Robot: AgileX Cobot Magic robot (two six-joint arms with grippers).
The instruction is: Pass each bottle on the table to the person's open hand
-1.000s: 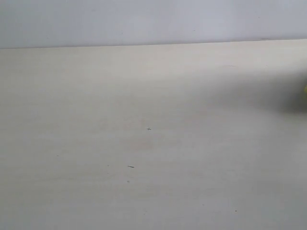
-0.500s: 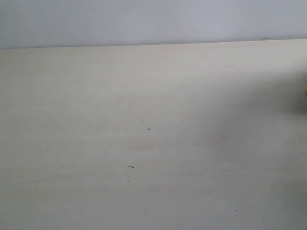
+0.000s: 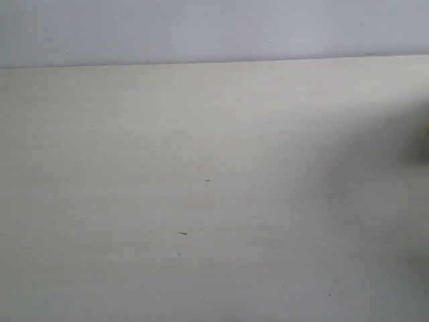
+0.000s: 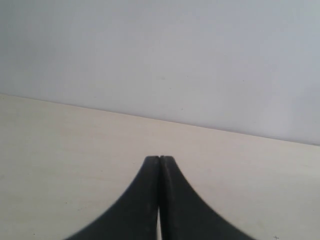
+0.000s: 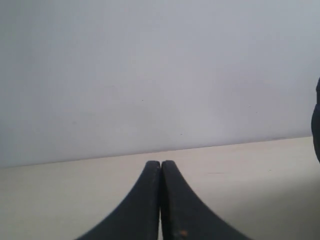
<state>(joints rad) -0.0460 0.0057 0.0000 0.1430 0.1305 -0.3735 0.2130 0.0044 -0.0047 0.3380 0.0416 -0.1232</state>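
Note:
The table (image 3: 201, 168) is a pale beige surface with a few dark specks. No whole bottle shows in any view; a blurred yellow sliver (image 3: 427, 125) sits at the far right edge of the exterior view, too little to identify. The person's open hand is out of view. My left gripper (image 4: 159, 158) hangs over bare table (image 4: 60, 150), its black fingers pressed together with nothing between them. My right gripper (image 5: 160, 162) is likewise shut and empty above the table (image 5: 250, 165). Neither gripper shows in the exterior view.
A plain pale wall (image 3: 201, 30) rises behind the table's far edge. A soft grey shadow (image 3: 375, 147) lies over the right part of the table. A dark rounded shape (image 5: 317, 120) cuts into the edge of the right wrist view.
The yellow sliver at the right edge of the exterior view has shrunk, slipping almost out of frame. The grey shadow has spread lower down the right side of the table.

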